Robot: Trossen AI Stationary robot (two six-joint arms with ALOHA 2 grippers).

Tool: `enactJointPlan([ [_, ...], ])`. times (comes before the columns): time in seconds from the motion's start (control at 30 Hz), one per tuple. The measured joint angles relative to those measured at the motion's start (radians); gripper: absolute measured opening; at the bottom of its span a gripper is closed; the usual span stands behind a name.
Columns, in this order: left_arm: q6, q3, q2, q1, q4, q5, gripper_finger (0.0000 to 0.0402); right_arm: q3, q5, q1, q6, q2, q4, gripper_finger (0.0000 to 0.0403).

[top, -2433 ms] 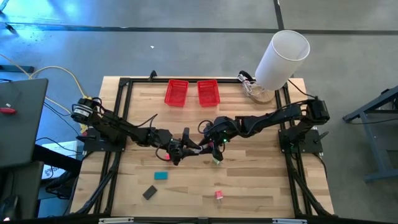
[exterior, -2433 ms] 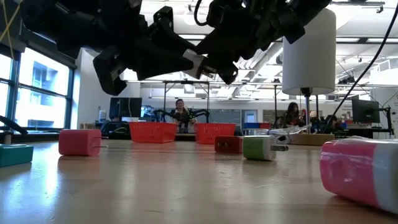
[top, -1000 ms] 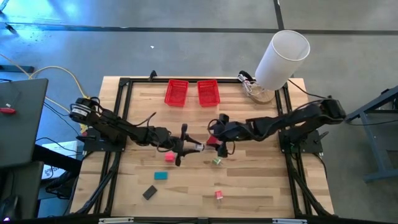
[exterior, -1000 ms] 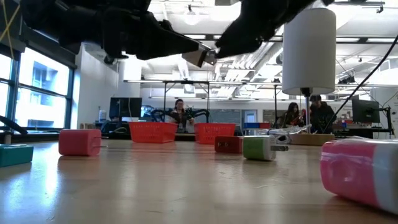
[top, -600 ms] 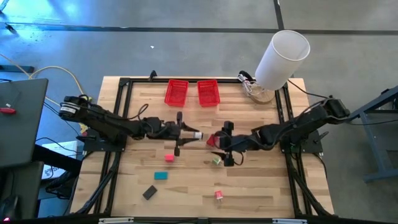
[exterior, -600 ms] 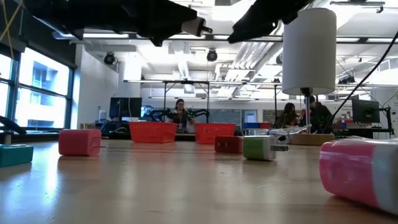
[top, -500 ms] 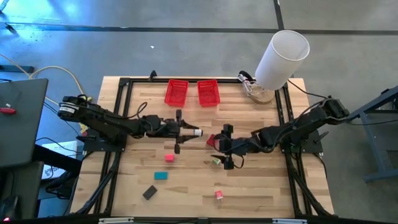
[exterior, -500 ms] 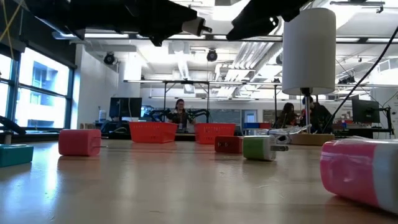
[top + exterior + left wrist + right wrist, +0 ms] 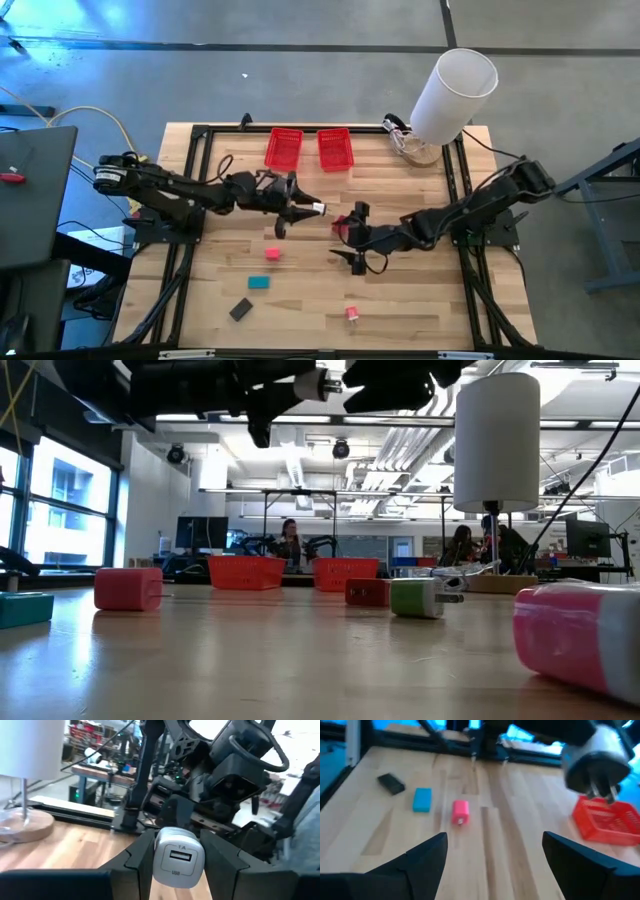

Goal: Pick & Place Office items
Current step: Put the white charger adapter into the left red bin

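The left tool (image 9: 300,209) is clamped on a small silvery-white USB charger plug (image 9: 177,857), a smooth, rounded plastic block whose port face looks out between the two dark fingers (image 9: 141,854). In the high view this tool hangs above the middle of the tabletop (image 9: 420,300), with the charger's long axis pointing right, along the line of the arm. The two red mesh baskets (image 9: 283,148) stand at the far edge, and the left-hand one lies just beyond the tool, slightly left. The left arm is clearly the nearer one to it, but the coming move looks like a handover of the charger to the right tool.

The right tool (image 9: 357,238) stands spread wide and empty, well above the tabletop just right of centre, over a small red block (image 9: 340,224).

On the pale, planked wood nearer the front lie a pink block (image 9: 272,254), a teal block (image 9: 259,283), a dark grey block (image 9: 240,310) and a pink-and-pale block (image 9: 352,314), all well apart from both tools. A big white cylinder (image 9: 452,93) stands at the far right corner.
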Motion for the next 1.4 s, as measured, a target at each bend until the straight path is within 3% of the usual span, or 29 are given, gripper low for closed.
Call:
enactJointPlan([
  [0.33, -0.026, 0.000, 0.000, 0.021, 0.017, 0.006, 0.0128, 0.000, 0.231, -0.002, 0.083, 0.003, 0.006, 0.0313],
  [0.53, -0.026, 0.000, 0.000, 0.020, 0.019, -0.007, 0.0128, 0.000, 0.244, -0.002, 0.080, 0.003, 0.046, 0.0313],
  [0.87, -0.029, 0.000, 0.000, 0.020, 0.019, -0.008, 0.0128, 0.000, 0.230, -0.060, -0.007, 0.003, 0.158, 0.0313],
  [1.13, -0.025, 0.000, 0.001, 0.020, 0.019, -0.008, 0.0128, 0.000, 0.019, -0.148, -0.007, 0.003, 0.224, 0.0313],
  [1.4, -0.006, 0.000, 0.001, 0.020, 0.019, -0.016, 0.0128, 0.000, -0.007, -0.166, -0.025, 0.003, 0.239, 0.0304],
])
